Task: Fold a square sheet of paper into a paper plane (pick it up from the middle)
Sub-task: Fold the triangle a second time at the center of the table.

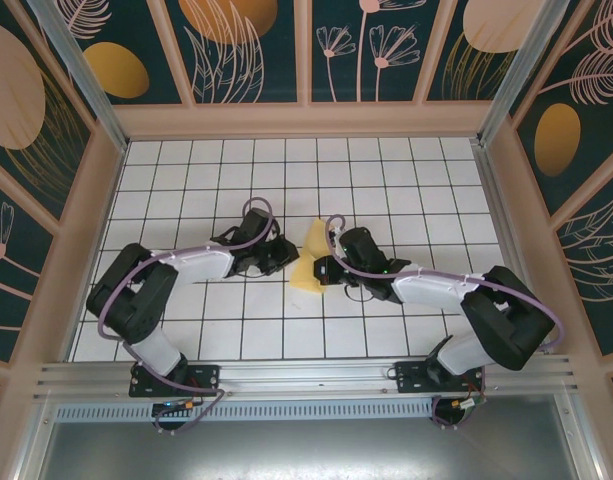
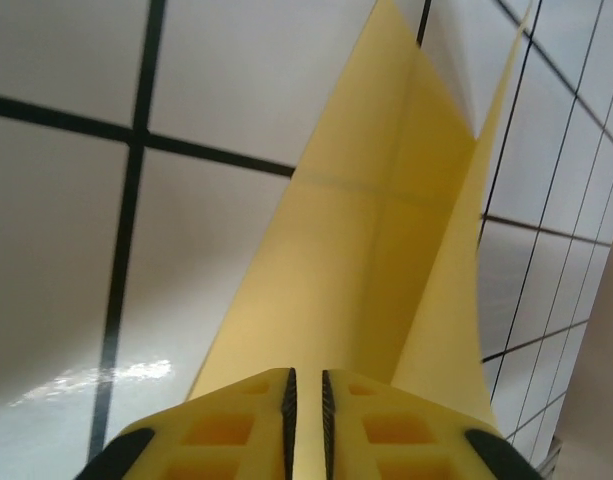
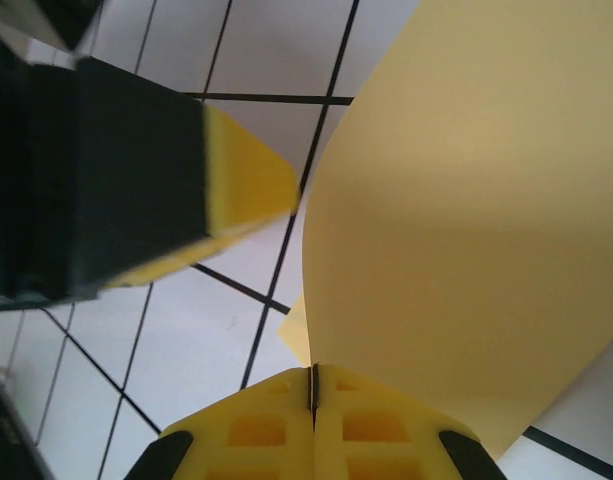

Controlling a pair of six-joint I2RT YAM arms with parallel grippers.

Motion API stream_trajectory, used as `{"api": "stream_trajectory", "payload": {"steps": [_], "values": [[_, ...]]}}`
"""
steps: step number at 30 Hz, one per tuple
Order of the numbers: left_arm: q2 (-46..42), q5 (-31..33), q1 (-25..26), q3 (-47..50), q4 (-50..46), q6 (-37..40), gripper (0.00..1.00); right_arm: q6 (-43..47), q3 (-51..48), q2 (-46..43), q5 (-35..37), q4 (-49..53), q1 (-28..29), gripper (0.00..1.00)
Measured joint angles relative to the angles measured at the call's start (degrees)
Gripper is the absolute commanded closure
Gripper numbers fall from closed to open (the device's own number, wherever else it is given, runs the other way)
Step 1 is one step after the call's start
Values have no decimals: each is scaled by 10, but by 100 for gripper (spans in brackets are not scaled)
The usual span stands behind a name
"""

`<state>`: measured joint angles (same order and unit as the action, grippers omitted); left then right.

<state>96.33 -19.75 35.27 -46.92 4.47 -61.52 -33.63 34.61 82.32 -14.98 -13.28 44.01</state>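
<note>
Creased square sheet of paper stands right at the right gripper, pinched in its closed jaws; left gripper is still closing, just left of it. Light, floppy, tearable: hold near the crease

The sheet of paper is plain pale yellow and unmarked, a shade deeper where layers overlap. The table is white, ruled into squares by thin black lines. The left arm and right arm are black with white middle sections, each trailing a lilac cable. The left gripper and right gripper have bright yellow fingers with black inner pads. The far and side walls are dark teal, patterned with peach leaves, flowers and ochre ovals.
</note>
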Motion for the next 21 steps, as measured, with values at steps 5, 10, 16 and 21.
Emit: {"api": "stream_trajectory", "payload": {"steps": [5, 10, 16, 21], "values": [[38, -13, 9, -17, 2, 2, 88, -13, -14, 0, -32, -30, -15, 99], [62, -18, 9, -22, 5, 4, 91, -24, -25, 2, -57, -50, -28, 99], [76, -21, 9, -22, 9, 4, 91, -30, -26, 11, -76, -55, -37, 98], [77, -21, 9, -23, 9, 11, 92, -32, -33, 21, -91, -58, -56, 96]]}}
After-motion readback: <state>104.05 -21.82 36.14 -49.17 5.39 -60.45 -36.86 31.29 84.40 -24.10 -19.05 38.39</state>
